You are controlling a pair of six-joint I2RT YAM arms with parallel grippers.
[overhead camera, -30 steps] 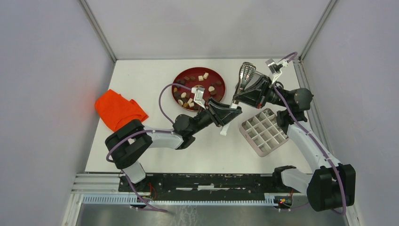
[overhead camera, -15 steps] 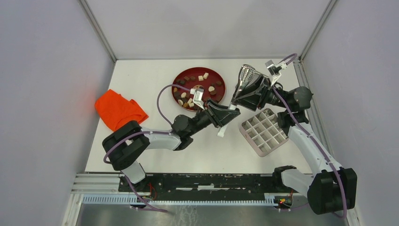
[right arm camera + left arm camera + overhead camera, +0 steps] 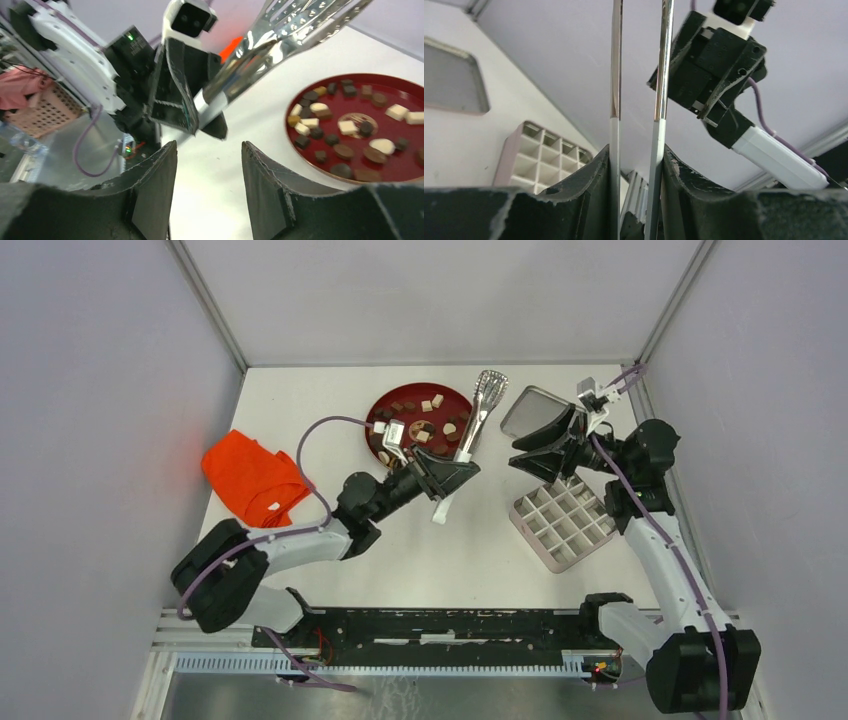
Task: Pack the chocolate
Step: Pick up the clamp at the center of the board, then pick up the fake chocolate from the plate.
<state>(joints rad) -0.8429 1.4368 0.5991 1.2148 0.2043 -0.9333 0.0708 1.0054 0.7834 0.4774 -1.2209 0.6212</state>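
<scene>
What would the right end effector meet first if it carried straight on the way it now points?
Probably the metal tweezers gripped by the left end effector, directly ahead of the open right end effector; depth is unclear.

The chocolate (image 3: pixel 425 427) pieces are dark brown, lighter brown and cream-white, on a deep-red plate (image 3: pixel 400 170) by the far edge of the white tabletop (image 3: pixel 300 410). The cloth (image 3: pixel 255 475) at the left edge is orange, and the grid tray (image 3: pixel 560 520) near the right edge is pale pinkish white. The tweezers (image 3: pixel 478 415) are shiny silver with white handle ends.
</scene>
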